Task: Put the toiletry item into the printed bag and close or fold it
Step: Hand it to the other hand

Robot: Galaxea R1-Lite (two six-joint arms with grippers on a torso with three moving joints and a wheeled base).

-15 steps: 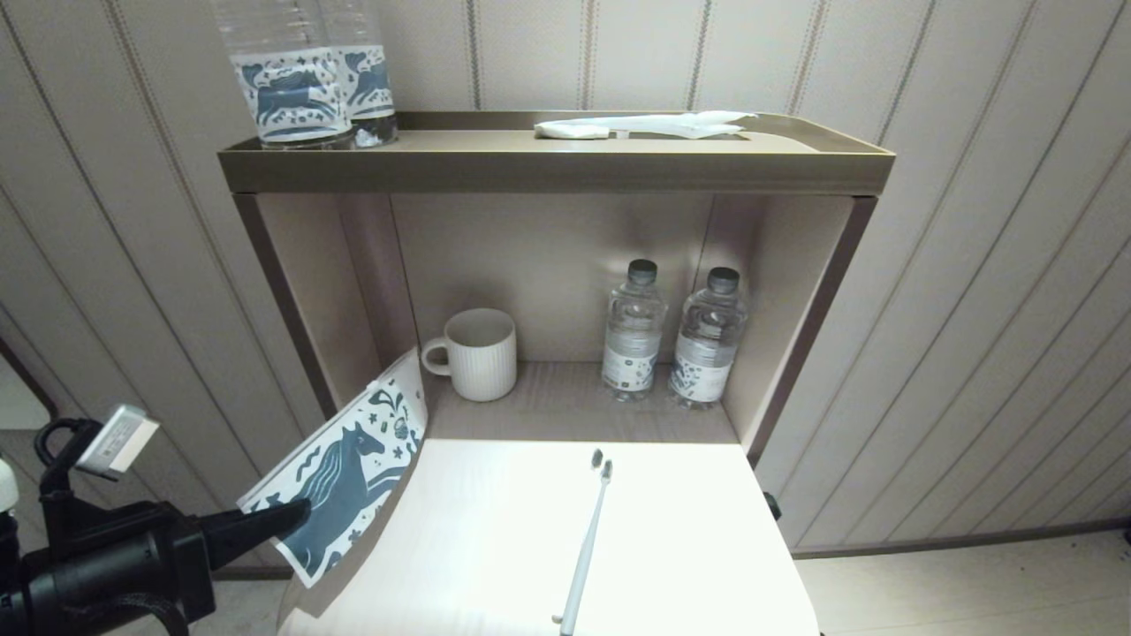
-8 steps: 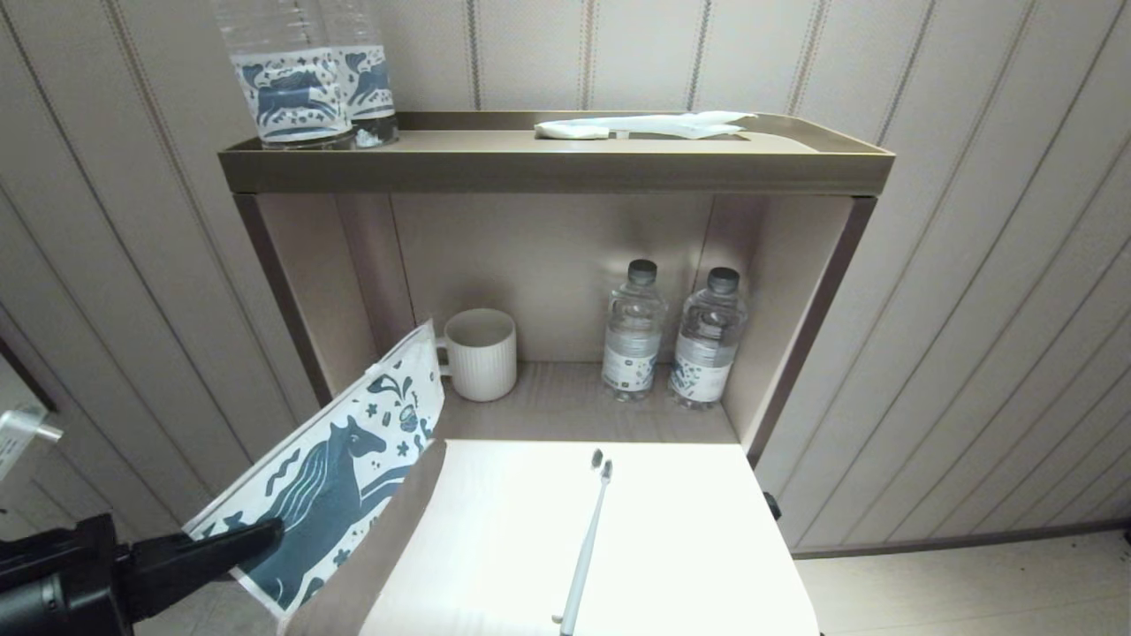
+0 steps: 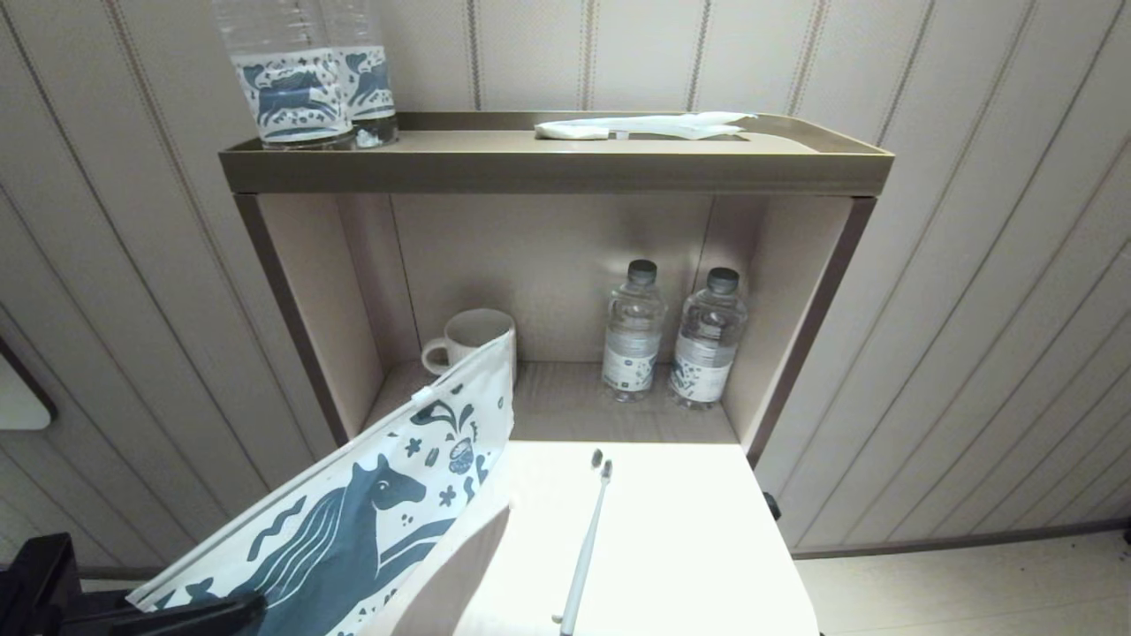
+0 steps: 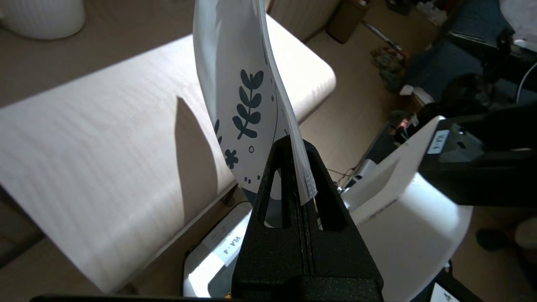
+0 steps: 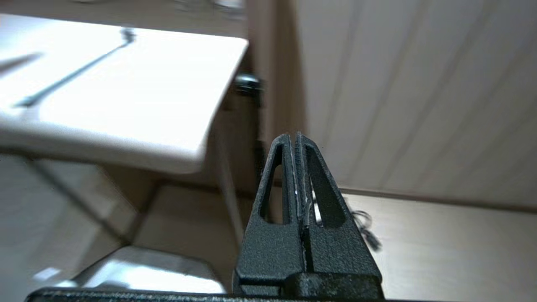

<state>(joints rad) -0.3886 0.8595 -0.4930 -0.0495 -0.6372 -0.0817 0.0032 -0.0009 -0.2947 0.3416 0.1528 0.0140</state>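
One gripper at work: left gripper (image 4: 293, 147) pinches the printed bag (image 3: 371, 512) aloft at the desk's (image 3: 689, 548) left edge; toothbrush (image 3: 585, 552) lies mid-desk. Right gripper (image 5: 295, 140), closed and empty, should fetch it next.

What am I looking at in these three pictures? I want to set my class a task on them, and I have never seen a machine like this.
It is a two-armed robot. The wide picture comes from a camera on its head; the other two look along each arm's wrist. The left gripper, low at the robot's left, has its fingers shut on one edge of the printed bag, holding it up beside the white table. A toothbrush lies on that table. The right gripper is shut and empty, off the table's right edge. Behind, a shelf holds a mug and two water bottles.
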